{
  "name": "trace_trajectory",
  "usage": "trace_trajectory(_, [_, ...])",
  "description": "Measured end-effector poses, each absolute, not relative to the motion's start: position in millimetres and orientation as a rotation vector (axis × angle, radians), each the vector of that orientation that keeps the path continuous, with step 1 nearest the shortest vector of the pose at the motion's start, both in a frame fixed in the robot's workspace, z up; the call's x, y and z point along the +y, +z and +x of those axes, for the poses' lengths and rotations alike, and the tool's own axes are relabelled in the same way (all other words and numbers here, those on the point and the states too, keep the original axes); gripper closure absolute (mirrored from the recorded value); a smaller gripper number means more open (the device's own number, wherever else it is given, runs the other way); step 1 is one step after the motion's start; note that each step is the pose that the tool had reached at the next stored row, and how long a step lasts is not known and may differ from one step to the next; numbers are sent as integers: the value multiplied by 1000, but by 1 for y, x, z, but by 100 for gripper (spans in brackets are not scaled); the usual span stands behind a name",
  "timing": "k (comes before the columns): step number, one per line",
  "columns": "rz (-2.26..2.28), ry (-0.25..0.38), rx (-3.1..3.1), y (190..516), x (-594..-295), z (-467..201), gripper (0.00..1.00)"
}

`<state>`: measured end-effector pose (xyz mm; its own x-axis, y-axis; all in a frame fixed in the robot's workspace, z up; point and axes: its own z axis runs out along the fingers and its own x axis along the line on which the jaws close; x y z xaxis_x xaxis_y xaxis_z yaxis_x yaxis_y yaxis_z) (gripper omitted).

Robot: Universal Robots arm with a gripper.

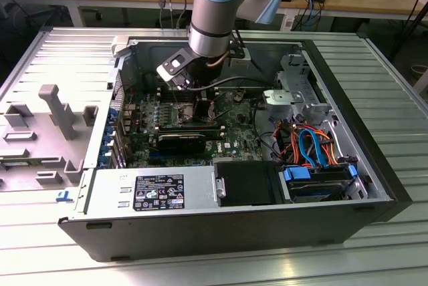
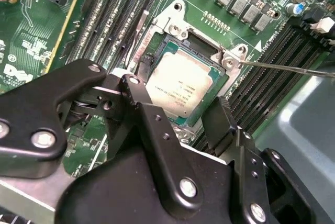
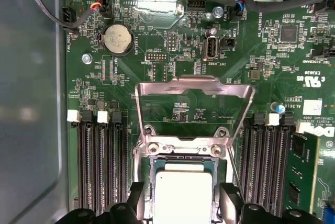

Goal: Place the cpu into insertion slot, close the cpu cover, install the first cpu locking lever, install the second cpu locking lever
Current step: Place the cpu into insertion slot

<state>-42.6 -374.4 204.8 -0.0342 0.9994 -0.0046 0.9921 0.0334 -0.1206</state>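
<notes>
Hand (image 2: 175, 96) spread apart astride the seated cpu (image 3: 183, 198), slight gaps at both edges, cpu cover (image 3: 194, 84) raised

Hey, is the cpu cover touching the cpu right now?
Apart. In the first wrist view the cpu cover stands swung open on its hinge, and the cpu lies uncovered, clear of the frame.

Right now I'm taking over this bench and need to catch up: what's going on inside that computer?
A robot arm reaches down into the open computer case. The cpu lies in the insertion slot on the green board. The gripper hangs just over it, open, with one finger on each side of the chip. The cpu cover stands tilted up off the slot, so it is not yet closed.
</notes>
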Motion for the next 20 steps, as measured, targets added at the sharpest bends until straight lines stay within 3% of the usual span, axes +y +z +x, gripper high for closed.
trace_trajectory(3, [-2125, 138, -2199, 208, -371, -43, 33])
trace_trajectory(5, [-2125, 137, -2198, 210, -368, -43, 47])
trace_trajectory(6, [-2124, 136, -2198, 210, -368, -43, 59])
trace_trajectory(10, [-2124, 136, -2197, 209, -375, -43, 84])
trace_trajectory(12, [-2122, 138, -2196, 208, -377, -42, 89])
trace_trajectory(20, [-2121, 140, -2195, 203, -377, -40, 89])
